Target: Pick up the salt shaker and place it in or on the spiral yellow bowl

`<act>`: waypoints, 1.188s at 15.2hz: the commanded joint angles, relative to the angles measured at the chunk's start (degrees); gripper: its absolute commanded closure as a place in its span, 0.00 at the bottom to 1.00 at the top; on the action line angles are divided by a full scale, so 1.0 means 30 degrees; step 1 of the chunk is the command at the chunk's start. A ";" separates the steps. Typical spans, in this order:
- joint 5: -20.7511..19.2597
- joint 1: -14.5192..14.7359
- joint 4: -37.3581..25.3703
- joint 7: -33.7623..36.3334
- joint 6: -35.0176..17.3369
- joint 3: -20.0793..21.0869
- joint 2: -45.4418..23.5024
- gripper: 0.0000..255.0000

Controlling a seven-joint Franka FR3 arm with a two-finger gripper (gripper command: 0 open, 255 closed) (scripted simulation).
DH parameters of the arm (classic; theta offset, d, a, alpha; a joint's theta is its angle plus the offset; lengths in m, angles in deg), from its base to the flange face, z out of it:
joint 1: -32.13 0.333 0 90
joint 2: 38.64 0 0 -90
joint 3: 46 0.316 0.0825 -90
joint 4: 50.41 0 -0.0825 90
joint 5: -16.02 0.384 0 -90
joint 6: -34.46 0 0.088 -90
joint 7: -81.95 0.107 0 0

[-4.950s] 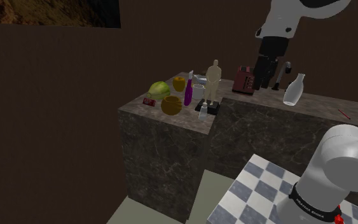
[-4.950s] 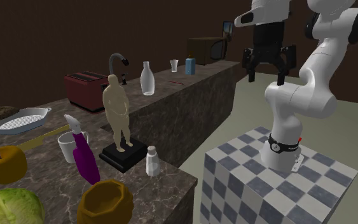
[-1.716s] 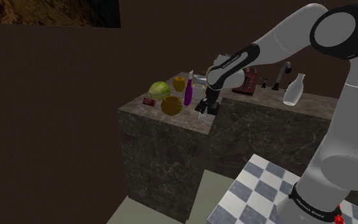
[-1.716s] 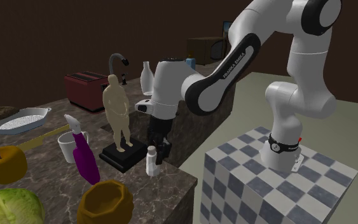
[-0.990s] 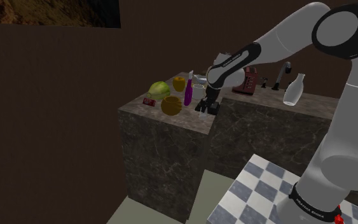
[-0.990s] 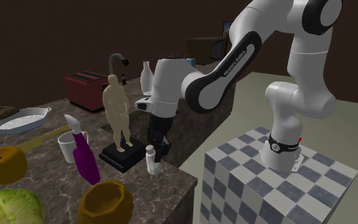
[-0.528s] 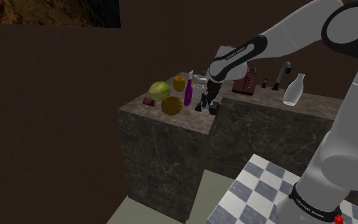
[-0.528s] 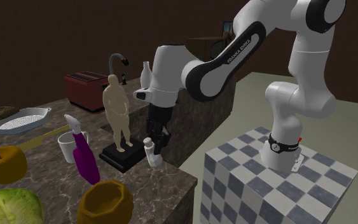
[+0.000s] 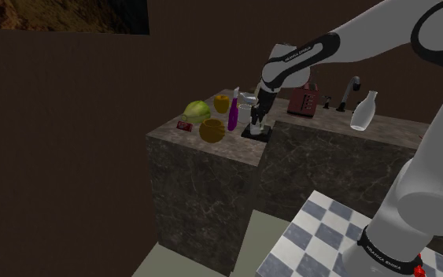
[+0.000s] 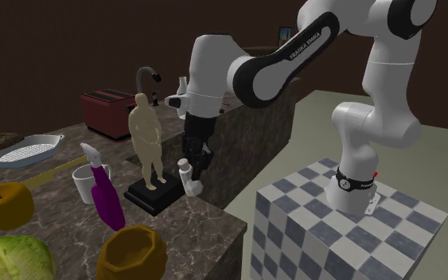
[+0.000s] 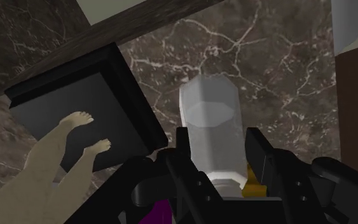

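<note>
The salt shaker [image 10: 186, 178], a small white shaker, hangs tilted just above the dark marble counter [image 10: 206, 235], beside the statue's black base [image 10: 152, 193]. My black gripper [image 10: 192, 172] is shut on it. In the wrist view the shaker [image 11: 213, 121] is clasped between the two fingers [image 11: 182, 145], with my gripper [image 11: 219, 153] over the marble. The ribbed yellow bowl [image 10: 131, 253] stands at the counter's near corner, apart from the shaker. In the shoulder view the gripper [image 9: 256, 120] hovers to the right of the bowl [image 9: 212, 130].
A tan statue [image 10: 146, 137], a purple spray bottle [image 10: 105, 196] and a white cup [image 10: 82, 185] stand beside and behind the space between shaker and bowl. A cabbage [image 10: 11, 261], a yellow fruit [image 10: 3, 204], a colander [image 10: 23, 149], a red toaster [image 10: 107, 112] and a glass bottle [image 9: 363, 111] stand further off.
The gripper has risen with the shaker clasped in it, lifting it off the counter and tilting it, while the arm's forearm swung higher.
</note>
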 commanded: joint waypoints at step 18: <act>-0.0429 0.0312 -0.4206 0.1015 0.4460 0.0317 0.0281 1.00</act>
